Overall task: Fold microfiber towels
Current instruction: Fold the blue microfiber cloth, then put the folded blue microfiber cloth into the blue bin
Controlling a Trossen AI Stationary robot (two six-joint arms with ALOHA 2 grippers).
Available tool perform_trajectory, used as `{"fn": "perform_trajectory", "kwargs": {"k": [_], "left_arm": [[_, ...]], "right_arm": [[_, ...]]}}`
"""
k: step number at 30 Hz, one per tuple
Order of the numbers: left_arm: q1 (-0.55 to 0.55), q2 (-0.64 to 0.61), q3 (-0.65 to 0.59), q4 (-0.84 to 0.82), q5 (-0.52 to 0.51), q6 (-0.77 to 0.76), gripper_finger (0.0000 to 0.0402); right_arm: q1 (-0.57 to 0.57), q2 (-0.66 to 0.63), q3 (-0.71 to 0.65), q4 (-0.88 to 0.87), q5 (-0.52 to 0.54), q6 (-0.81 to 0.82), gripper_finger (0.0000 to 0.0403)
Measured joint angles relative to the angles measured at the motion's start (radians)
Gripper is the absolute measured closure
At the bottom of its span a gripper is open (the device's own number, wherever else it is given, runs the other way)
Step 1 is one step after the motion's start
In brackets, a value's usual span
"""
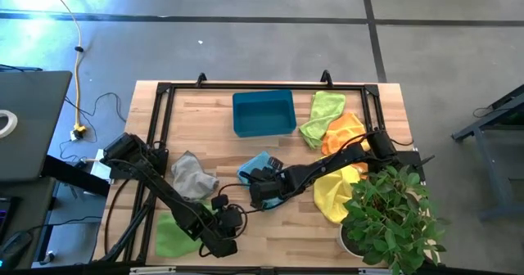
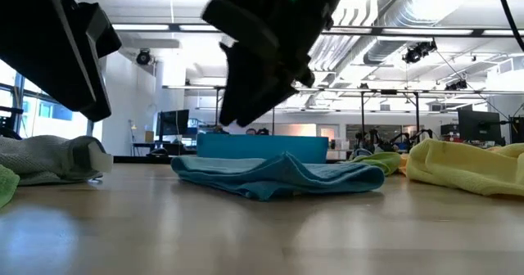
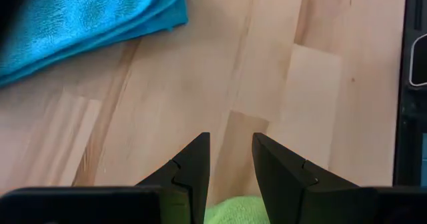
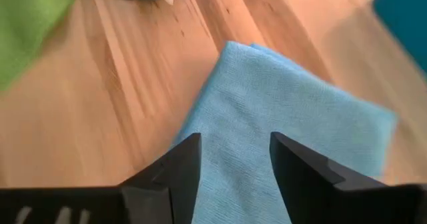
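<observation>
Right end effector (image 4: 230,167): we see it hovering over the light blue towel (image 1: 255,165) near the middle of the table (image 1: 270,226), its fingers spread apart with nothing between them.
Left end effector (image 3: 230,167): we see it low at the near edge, fingers parted with a narrow gap, holding nothing, above the near lime green towel (image 1: 172,236).
Light blue towel: we see it folded flat on the wood, just near of the teal bin (image 1: 264,113).
Grey towel (image 1: 191,177): crumpled, left of the light blue one.
Far towels: a lime green towel (image 1: 322,115), an orange towel (image 1: 348,130) and a yellow towel (image 1: 333,195) lie bunched on the right, beside the potted plant (image 1: 393,218).
</observation>
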Motion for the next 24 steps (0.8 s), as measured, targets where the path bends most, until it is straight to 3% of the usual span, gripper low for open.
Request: {"fn": "perform_trajectory", "kwargs": {"k": [9, 16, 20, 24], "left_arm": [[0.083, 0.000, 0.000, -0.058, -0.059, 0.000, 0.0298], [0.233, 0.000, 0.000, -0.159, -0.023, 0.063, 0.0298], [0.306, -0.002, 0.000, -0.159, 0.023, 0.135, 0.0298], [0.367, -0.017, 0.002, -0.152, 0.073, 0.252, 0.0298]], "right_arm": [[0.015, -0.098, 0.028, -0.303, 0.110, -0.124, 0.0245], [-0.011, -0.133, 0.009, -0.736, 0.321, 0.063, 0.0249], [-0.047, -0.217, -0.136, -0.891, 0.375, 0.256, 0.0249], [-0.061, -0.395, -0.375, -0.788, 0.349, 0.321, 0.0249]]}}
